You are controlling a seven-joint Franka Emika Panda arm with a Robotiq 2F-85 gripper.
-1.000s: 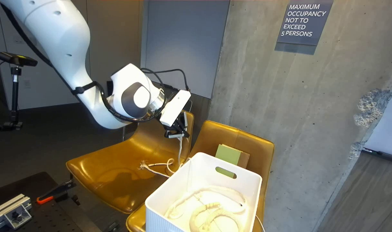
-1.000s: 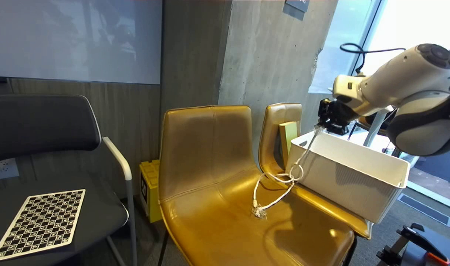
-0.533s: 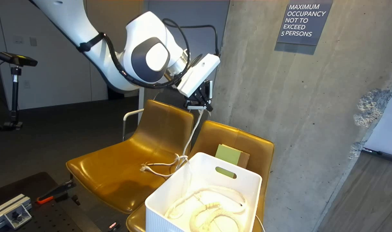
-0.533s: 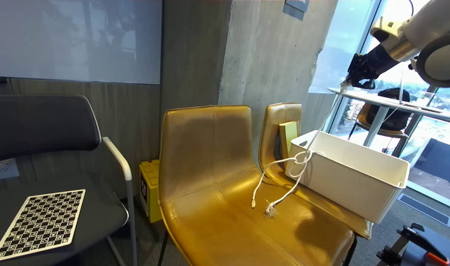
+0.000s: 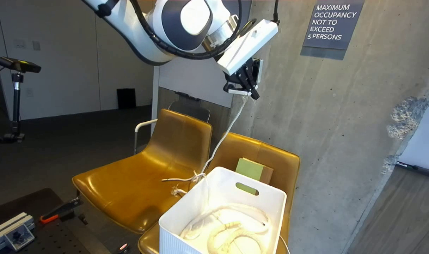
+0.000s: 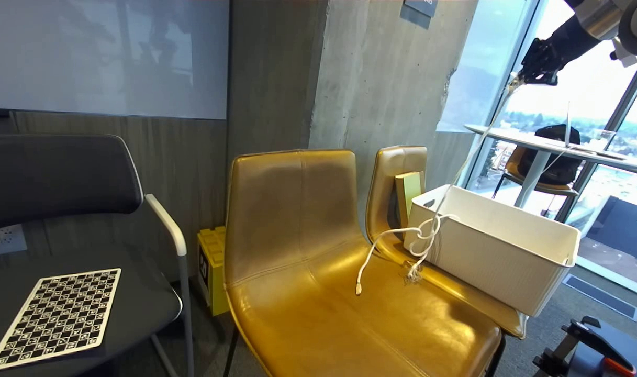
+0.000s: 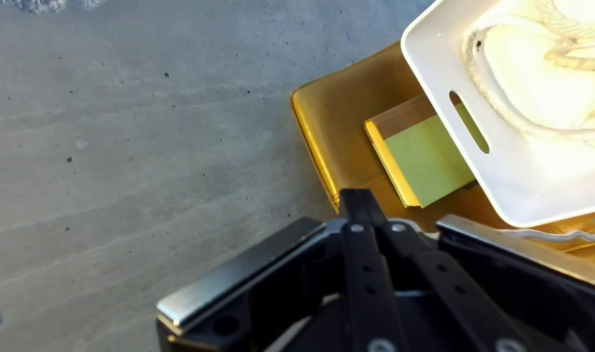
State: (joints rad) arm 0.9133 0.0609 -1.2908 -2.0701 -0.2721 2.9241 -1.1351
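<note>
My gripper (image 5: 251, 95) is raised high above the chairs, in front of the concrete wall. Its fingertips meet in the wrist view (image 7: 357, 191). It is shut on the end of a white rope (image 5: 221, 140). The rope slants down from the gripper (image 6: 517, 81) to a loose knot (image 6: 428, 230) beside the corner of a white bin (image 6: 485, 262). One loose end (image 6: 359, 287) lies on the near tan chair (image 6: 318, 314). A frayed end (image 6: 413, 273) lies by the chair's edge near the bin. The rope's gripped part is hidden behind the fingers in the wrist view.
The bin stands on a second tan chair (image 5: 270, 150) and holds pale rope coils (image 5: 235, 233). A green book (image 5: 249, 168) leans on that chair's back. A concrete wall (image 5: 323, 123) rises behind. A dark chair (image 6: 62, 178) holds a checkered board (image 6: 56, 314).
My gripper has risen and moved away from the near chair, up over the bin's side. The held rope has stretched out longer. The frayed end has slid across the seat toward the bin.
</note>
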